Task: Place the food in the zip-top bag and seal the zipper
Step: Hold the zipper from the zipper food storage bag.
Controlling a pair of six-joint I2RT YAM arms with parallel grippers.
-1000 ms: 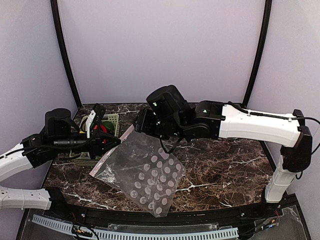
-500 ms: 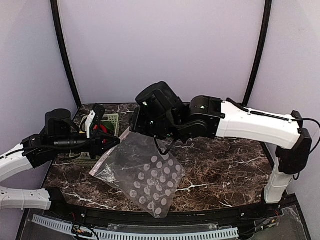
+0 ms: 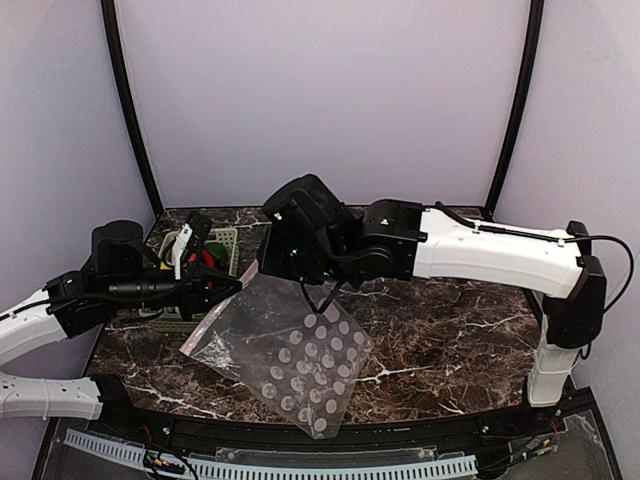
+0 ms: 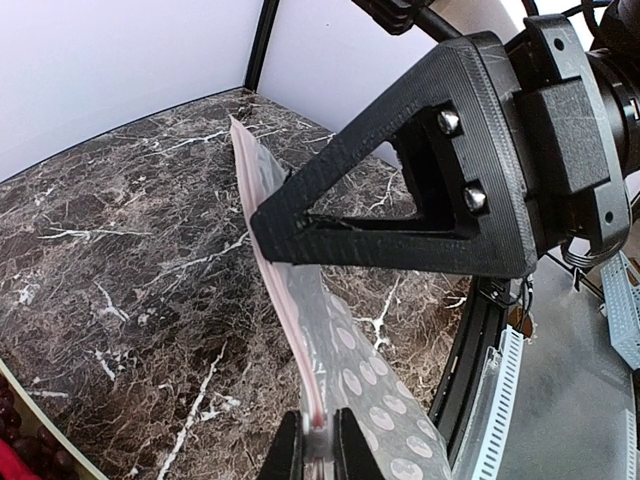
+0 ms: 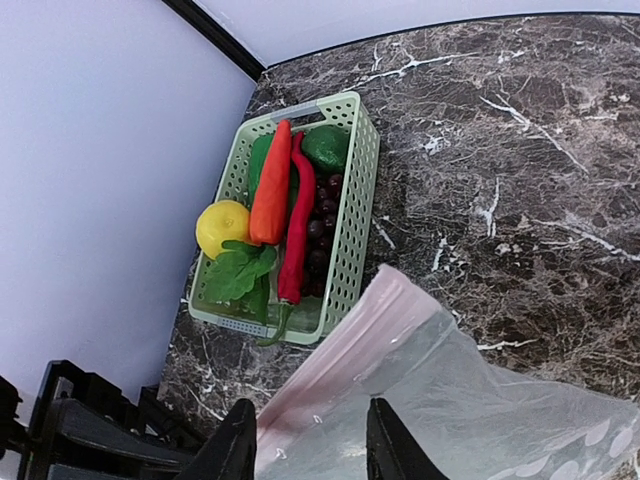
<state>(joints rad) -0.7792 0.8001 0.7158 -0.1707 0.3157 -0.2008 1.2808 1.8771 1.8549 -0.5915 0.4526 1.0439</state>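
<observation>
The zip-top bag (image 3: 290,350), clear with white dots, hangs tilted above the table's middle. My left gripper (image 4: 318,450) is shut partway along its pink zipper (image 4: 294,354). My right gripper (image 5: 312,445) is open, its fingers straddling the mouth edge near one end of the zipper (image 5: 350,340). One of its black fingers (image 4: 400,200) crosses the left wrist view. The food lies in a pale green basket (image 5: 362,170): a yellow lemon (image 5: 222,226), a red chili (image 5: 297,230), an orange piece (image 5: 271,185), a green leaf (image 5: 238,272).
The basket (image 3: 225,240) stands at the table's far left corner, just behind my left gripper (image 3: 225,285). Dark grapes (image 5: 325,225) and a green vegetable (image 5: 325,145) also lie in it. Black frame posts and pale walls close the back and sides.
My right arm has swung left and down over the bag's upper edge, bringing its fingers astride the mouth. The left arm and the bag have hardly shifted.
</observation>
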